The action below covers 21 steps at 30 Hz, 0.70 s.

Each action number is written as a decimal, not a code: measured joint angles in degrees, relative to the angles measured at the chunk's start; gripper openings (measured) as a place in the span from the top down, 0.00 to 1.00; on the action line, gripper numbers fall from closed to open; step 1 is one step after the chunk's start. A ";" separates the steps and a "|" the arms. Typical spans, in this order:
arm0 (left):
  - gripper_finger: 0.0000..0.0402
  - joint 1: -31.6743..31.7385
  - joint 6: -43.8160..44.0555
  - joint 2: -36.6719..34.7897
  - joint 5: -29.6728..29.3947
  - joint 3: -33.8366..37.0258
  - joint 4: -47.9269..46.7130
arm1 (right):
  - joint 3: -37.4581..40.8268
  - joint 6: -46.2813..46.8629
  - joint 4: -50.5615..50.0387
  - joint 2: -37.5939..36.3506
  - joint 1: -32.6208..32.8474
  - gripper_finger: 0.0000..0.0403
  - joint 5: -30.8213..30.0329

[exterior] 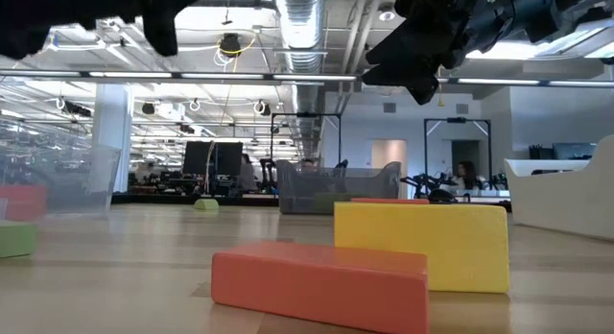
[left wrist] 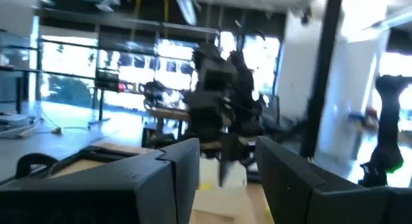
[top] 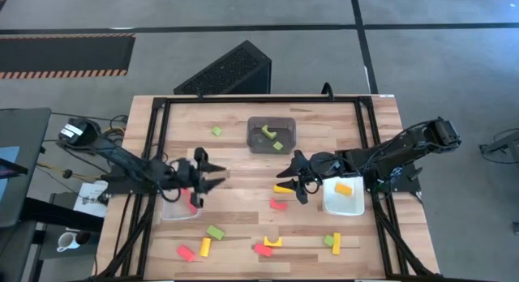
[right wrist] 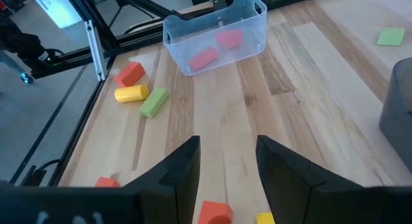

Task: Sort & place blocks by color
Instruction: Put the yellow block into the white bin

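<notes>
Red, yellow and light green blocks lie scattered over the wooden table [top: 243, 152]. My left gripper [top: 219, 175] hangs open at the table's left, level, beside the clear bin [top: 177, 207], which holds red blocks [right wrist: 215, 47]. Near the middle, my right gripper [top: 292, 185] hangs open above a yellow block [top: 284, 188] and a red block [top: 278, 204]. Nothing lies between either pair of fingers [left wrist: 187, 179] [right wrist: 183, 169]. One yellow block [top: 344, 187] lies in the white bin [top: 350, 206]. Green blocks [top: 272, 138] lie in the dark grey bin [top: 271, 125].
Near the front edge lie a green block [top: 215, 232], a yellow one [top: 205, 246], red ones [top: 186, 252] [top: 263, 249], another yellow [top: 273, 241], and a green and yellow pair [top: 333, 241]. A lone green block [top: 216, 131] lies far left. A black frame [top: 154, 136] borders the table.
</notes>
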<state>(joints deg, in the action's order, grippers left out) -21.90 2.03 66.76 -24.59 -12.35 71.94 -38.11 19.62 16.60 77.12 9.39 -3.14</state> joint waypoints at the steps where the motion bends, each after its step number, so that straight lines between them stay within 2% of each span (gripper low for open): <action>1: 0.66 0.78 0.80 -0.02 -0.08 1.19 1.82 | 0.00 0.00 0.02 0.00 0.00 0.57 0.00; 8: 0.66 4.96 2.06 -0.02 -3.03 2.88 2.26 | 0.00 -0.02 0.04 0.00 -0.11 0.57 -0.09; 16: 0.66 5.12 1.21 -0.02 -1.29 1.63 2.39 | 0.00 -0.04 -0.40 0.00 -0.11 0.57 -0.11; 21: 0.66 5.19 1.58 -0.02 -4.74 1.61 2.02 | 0.00 -0.13 -4.69 0.00 -0.37 0.58 -0.08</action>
<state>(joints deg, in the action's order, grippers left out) -16.71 3.61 66.74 -29.33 -10.74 73.96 -38.11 19.49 11.91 77.12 9.02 -3.22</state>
